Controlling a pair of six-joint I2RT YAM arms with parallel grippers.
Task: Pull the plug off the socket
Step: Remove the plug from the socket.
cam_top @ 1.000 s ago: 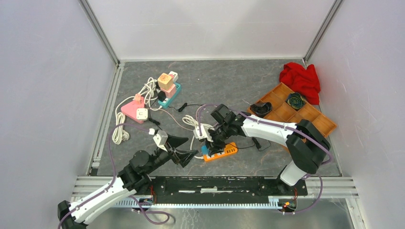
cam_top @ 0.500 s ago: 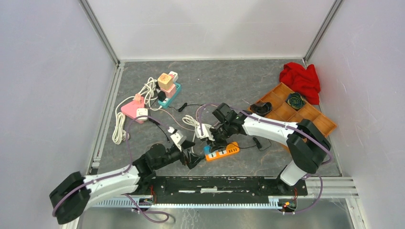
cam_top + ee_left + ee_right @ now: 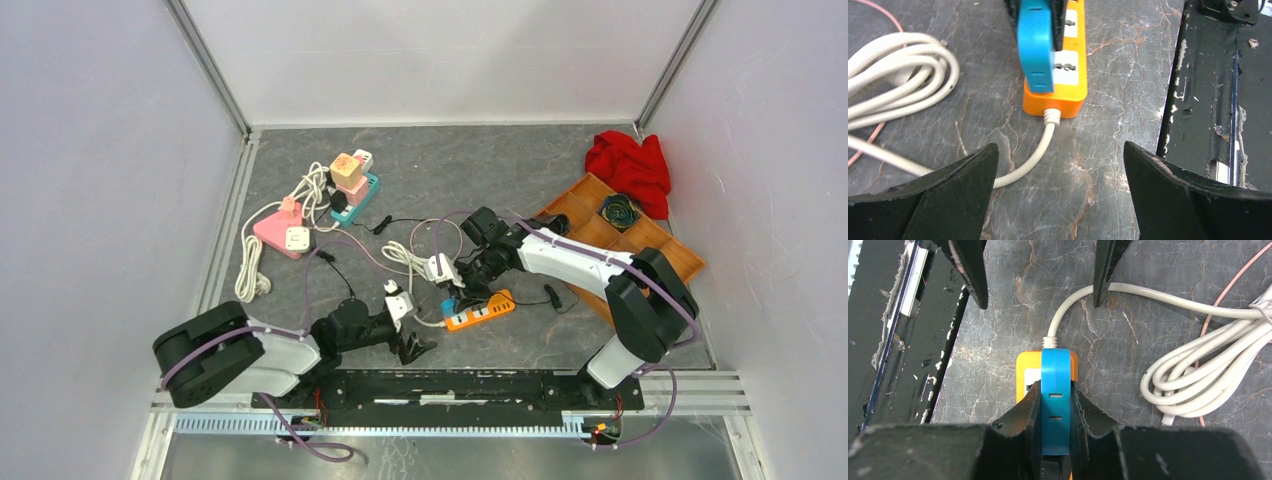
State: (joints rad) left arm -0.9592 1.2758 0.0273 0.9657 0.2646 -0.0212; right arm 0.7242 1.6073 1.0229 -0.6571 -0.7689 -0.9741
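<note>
Right gripper [image 3: 1055, 392]: you are pinching the blue plug [image 3: 1055, 371] between the jaws, with both fingers pressing on its flanks. The plug is sitting on the end outlet of the orange socket strip [image 3: 1068, 95], which is lying on the counter [image 3: 1128, 100] near its front edge. It appears not yet pulled free. Left gripper [image 3: 1060, 147]: you are hovering just short of the strip's white cable [image 3: 1033, 155], jaws spread wide and gripping nothing. The grasp is looking complete. The extraction, and probably bracing the strip, is remaining.
</note>
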